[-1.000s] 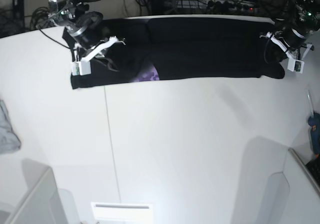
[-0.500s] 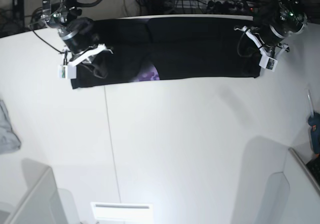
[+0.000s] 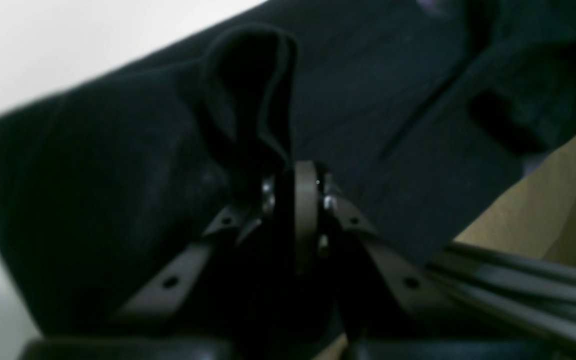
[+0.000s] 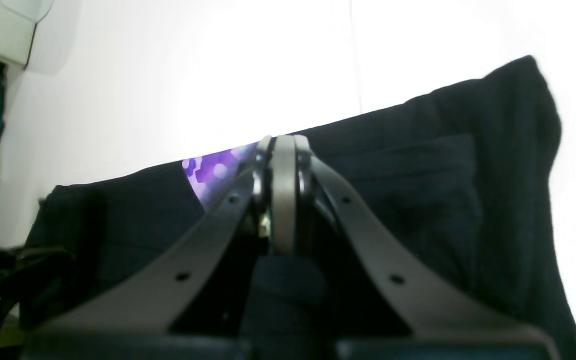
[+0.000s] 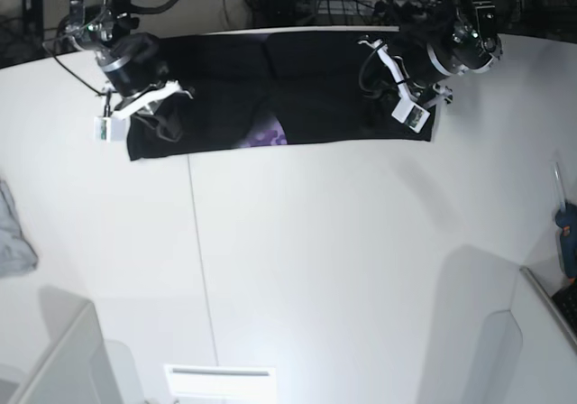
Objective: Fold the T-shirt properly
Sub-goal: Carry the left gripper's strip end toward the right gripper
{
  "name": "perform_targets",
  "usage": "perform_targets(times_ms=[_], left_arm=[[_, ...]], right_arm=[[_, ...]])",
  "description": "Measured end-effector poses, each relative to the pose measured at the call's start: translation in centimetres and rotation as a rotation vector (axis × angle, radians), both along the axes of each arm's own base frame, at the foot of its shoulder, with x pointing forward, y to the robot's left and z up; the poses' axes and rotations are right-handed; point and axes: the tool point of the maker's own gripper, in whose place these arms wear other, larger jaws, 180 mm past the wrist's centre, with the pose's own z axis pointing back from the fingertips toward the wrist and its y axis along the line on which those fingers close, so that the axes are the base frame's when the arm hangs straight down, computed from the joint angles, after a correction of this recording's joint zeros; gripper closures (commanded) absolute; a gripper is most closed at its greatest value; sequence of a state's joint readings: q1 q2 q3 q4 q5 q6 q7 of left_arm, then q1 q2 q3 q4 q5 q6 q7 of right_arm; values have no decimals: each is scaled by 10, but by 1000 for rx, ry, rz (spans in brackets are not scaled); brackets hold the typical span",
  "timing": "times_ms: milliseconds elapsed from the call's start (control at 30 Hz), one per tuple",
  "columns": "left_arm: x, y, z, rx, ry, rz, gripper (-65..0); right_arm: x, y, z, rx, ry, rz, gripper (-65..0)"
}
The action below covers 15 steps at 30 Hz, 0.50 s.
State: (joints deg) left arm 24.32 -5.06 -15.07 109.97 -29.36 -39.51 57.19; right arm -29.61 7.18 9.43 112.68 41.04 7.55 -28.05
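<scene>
Already narrowed to a long band, the T-shirt [image 5: 297, 88] lies along the far edge of the white table [image 5: 315, 269], with a small purple patch [image 5: 268, 137] peeping out at its near hem. Its end on the base view's right is lifted and turned inward, so that side looks shorter than the other.

At that end the left gripper [image 3: 298, 187] has its fingers clenched on a pinch of black cloth; the wrist view shows a fold of fabric rising out of the closed tips, with the rest of the shirt hanging and draping behind. At the other end the right gripper [image 4: 283, 150] has its jaws pressed together too, just above the shirt near the purple patch. Whether cloth is caught between them I cannot tell, since the tips hide the contact.

Judging by this, the step in hand is bringing the lifted end across toward the middle. To do it well, the left arm should carry its corner low and level, keeping the fabric taut enough that the fold line runs straight across the band and the edges line up. The right arm would best hold its end steady so the shirt does not slide, and the pinch should only be let go once the layer lies flat.
</scene>
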Motion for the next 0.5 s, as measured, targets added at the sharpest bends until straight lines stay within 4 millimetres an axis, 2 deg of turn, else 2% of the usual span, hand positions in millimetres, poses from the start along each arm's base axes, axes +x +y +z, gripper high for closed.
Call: perform_targets(times_ms=[133,300,500], left_arm=[[4,-14,3,-37,-9,5,0],[11,-18,6,-47,-27,10,0],[7,-52,8,-94,-22,-78,0]], right_arm=[[0,0,0,-1,0,1,0],[-1,0,-3,1,7,-1,0],[-3,-2,-10,2,29,-5,0]])
